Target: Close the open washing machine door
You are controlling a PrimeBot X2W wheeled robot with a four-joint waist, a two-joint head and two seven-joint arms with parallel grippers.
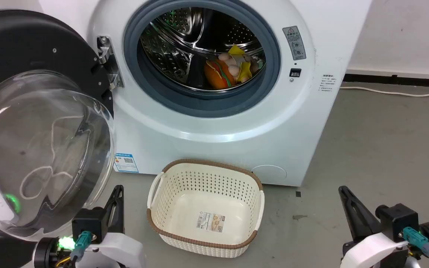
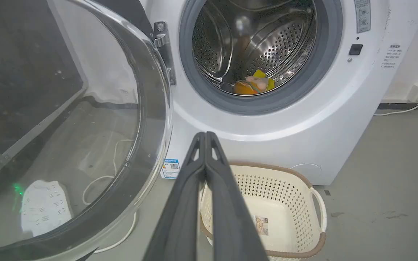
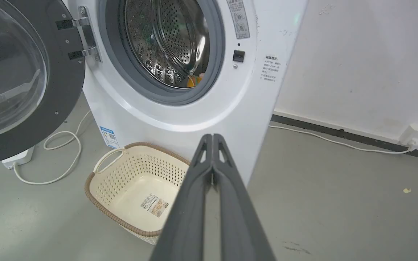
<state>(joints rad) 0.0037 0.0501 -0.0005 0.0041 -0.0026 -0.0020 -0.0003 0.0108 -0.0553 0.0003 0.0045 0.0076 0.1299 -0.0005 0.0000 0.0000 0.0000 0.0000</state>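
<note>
Hanging wide open at the left of the washing machine, the washing machine door looks untouched while the left gripper and right gripper sit low and near with fingers pressed together, so next the left one should, I think, push it right until it shuts.

The white washer faces forward, its grey gasket and perforated steel drum exposed. The door, a black ring around a bulging clear glass bowl, hangs swung wide open from hinges on the washer's left side
</note>
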